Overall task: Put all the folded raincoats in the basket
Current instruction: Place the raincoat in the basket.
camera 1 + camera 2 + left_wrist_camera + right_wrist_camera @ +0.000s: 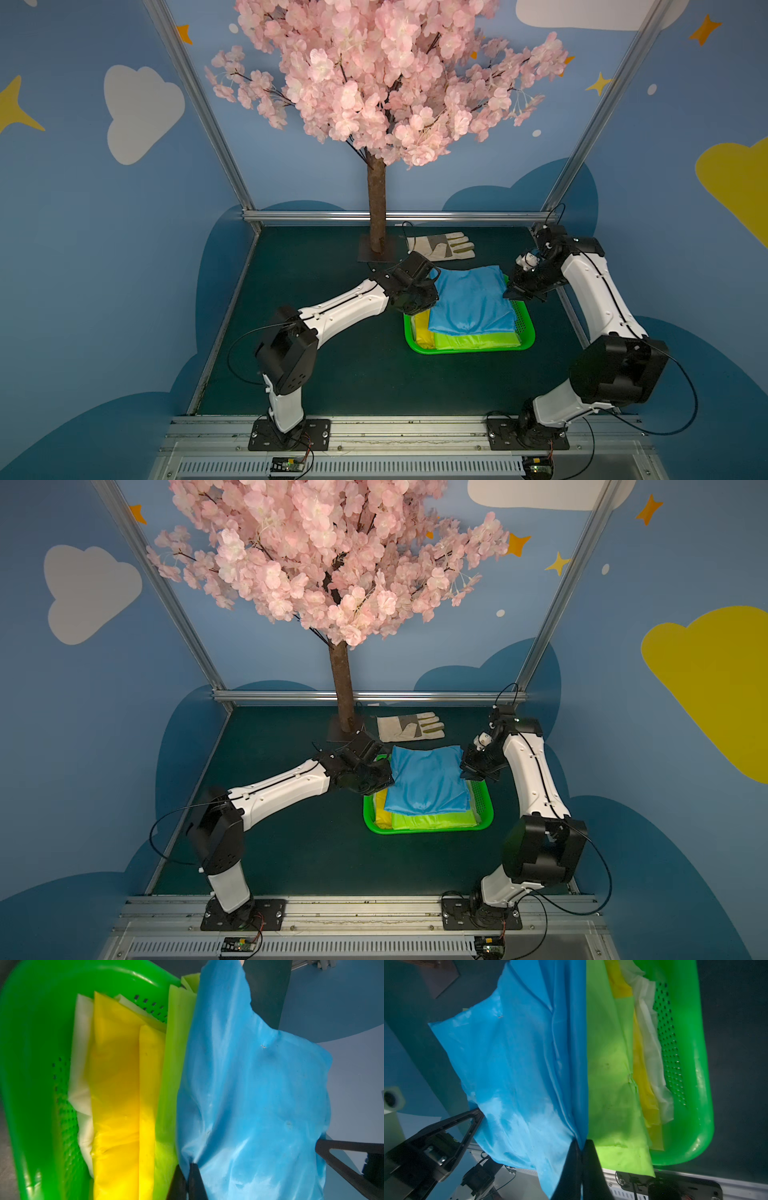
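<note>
A blue folded raincoat [469, 299] [428, 779] is stretched between my two grippers over the green basket [469, 351] [428, 831]. My left gripper [433, 298] [188, 1164] is shut on its left edge. At its right edge my right gripper [509, 294] [581, 1141] is shut on it too. The blue raincoat [249, 1095] [519, 1064] covers the far part of the basket [31, 1064] [695, 1064] and reaches past its far rim. Below it lie a lime-green raincoat [473, 340], a yellow one [422, 328] and a white one [83, 1064].
A tree trunk [376, 208] on a dark base plate stands behind the basket, and pink blossoms hang overhead. A pale work glove [440, 246] lies just beyond the raincoat. Metal frame rails border the dark green table [332, 374].
</note>
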Controlling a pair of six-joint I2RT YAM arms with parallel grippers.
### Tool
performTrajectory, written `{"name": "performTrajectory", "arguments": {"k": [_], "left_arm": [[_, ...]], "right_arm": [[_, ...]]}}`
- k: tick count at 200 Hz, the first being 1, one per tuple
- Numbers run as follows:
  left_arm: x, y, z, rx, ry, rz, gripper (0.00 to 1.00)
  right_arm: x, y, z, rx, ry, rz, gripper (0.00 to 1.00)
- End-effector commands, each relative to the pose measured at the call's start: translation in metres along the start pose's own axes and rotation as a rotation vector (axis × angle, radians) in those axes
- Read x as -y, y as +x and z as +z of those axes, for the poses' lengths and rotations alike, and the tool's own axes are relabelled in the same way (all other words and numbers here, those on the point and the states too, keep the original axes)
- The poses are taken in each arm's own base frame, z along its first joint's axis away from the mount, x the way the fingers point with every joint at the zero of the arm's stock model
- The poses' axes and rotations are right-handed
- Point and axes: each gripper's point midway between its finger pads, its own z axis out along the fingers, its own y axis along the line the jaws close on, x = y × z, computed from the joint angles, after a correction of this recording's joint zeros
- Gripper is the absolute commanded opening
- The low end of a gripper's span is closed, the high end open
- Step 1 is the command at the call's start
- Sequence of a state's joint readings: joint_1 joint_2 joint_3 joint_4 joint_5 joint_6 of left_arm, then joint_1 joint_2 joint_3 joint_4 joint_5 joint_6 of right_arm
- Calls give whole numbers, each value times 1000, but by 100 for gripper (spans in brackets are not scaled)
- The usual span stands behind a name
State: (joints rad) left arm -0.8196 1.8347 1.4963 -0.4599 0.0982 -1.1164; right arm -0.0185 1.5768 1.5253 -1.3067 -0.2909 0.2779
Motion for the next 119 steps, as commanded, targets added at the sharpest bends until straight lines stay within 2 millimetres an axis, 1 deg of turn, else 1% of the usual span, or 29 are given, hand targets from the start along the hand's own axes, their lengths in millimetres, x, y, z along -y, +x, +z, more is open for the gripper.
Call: {"name": "performTrajectory", "arguments": {"k": [1,12,29,48,61,82,119], "left_arm": [[7,6,7,-3,-22,15,2],[11,12,15,-12,-27,30,2],[13,17,19,-2,-39,52,2],[14,20,20,10,-44,74,2],[8,21,19,10,-64,69,2],[6,23,15,23,-54,69,2],[-2,28,15,6,-74,66,3]], "right_arm": [[23,10,1,-23,142,-2,0],[30,10,1,-18,194,-5,0],[39,6,6,-29,239,12,0],[39,4,12,-60,250,13,0],[39,0,15,-63,251,19,0],[40,-4,18,-63,267,23,0],[42,-4,31,-82,267,32,1]]}}
